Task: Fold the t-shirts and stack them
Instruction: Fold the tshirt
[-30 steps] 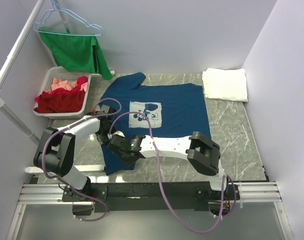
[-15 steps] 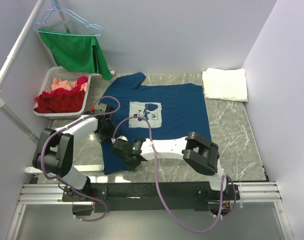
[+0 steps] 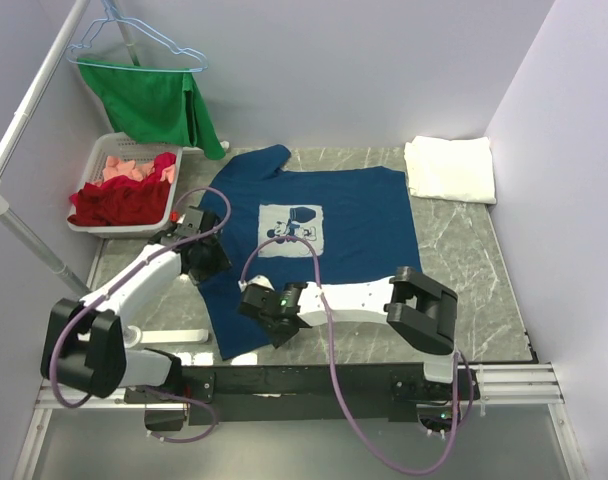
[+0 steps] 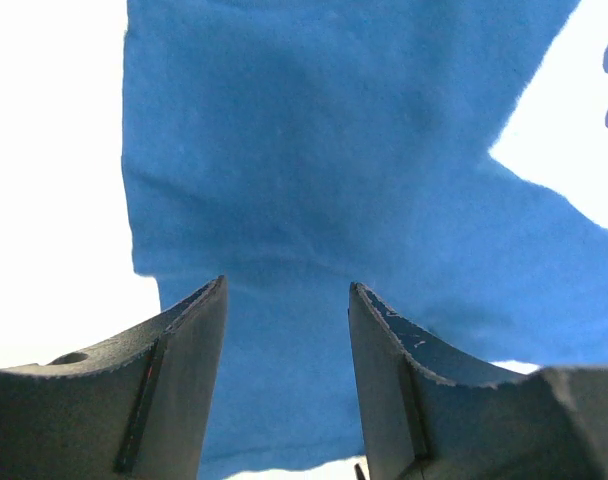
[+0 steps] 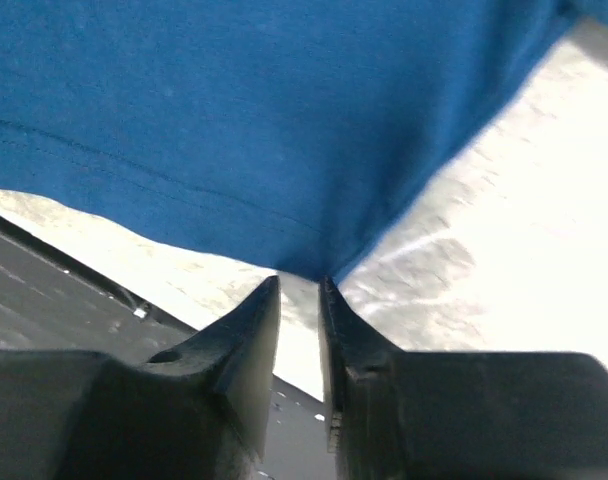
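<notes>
Partly, the right gripper (image 3: 267, 318) hides the navy t-shirt (image 3: 354, 220) hem (corner unclear).

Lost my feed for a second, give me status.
Left tool open over navy shirt sleeve. Right tool opening just above its hem corner. White shirt folded, far right. Nothing blocking.

a navy blue cotton t-shirt (image 3: 334, 215) with a pale square mouse print (image 3: 290, 224) lies on grey-veined marble tabletop (image 3: 464, 260), beside a folded plain white t-shirt (image 3: 449, 168), a white plastic basket (image 3: 104, 160) of red and pink clothes, and a green hanging cloth (image 3: 154, 105).
</notes>
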Controlling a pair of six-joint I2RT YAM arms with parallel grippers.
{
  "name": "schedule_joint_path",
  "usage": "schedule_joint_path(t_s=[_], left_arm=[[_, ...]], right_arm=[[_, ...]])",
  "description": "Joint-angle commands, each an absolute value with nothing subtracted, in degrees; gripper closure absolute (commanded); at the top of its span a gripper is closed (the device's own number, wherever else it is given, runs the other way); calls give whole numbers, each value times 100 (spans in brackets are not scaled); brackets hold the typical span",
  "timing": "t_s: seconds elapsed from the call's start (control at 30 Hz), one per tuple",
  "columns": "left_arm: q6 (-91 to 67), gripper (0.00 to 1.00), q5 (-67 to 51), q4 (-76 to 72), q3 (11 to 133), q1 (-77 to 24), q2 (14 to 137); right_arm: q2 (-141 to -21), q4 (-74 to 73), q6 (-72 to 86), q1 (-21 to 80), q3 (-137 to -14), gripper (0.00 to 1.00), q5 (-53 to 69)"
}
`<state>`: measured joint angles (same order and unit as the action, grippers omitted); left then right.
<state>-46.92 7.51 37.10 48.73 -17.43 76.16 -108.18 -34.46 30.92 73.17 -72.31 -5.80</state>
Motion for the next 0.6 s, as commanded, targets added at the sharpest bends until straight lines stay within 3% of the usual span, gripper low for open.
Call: schedule_joint_path(t_s=[0.0, 0.17, 0.4, 0.57], left_arm=[[-5211, 43, 984, 4086, 4825, -2073, 7181], [-6359, 44, 1239, 4824, 4545, -3092, 6576], [-8023, 49, 1389, 5833, 3727, -4051, 5407], [-8726, 51, 1283, 6284, 3393, -4333, 4441]], right_arm=[[-10135, -3665, 3251, 7374, -7251, 64, -1107], [-9308, -3858, 3787, 7339, -7154, 45, -1730], [-8860, -4482, 4455, 6856, -6778, 44, -2294], [-8201, -4360, 4641, 6032, -5969, 43, -1864]])
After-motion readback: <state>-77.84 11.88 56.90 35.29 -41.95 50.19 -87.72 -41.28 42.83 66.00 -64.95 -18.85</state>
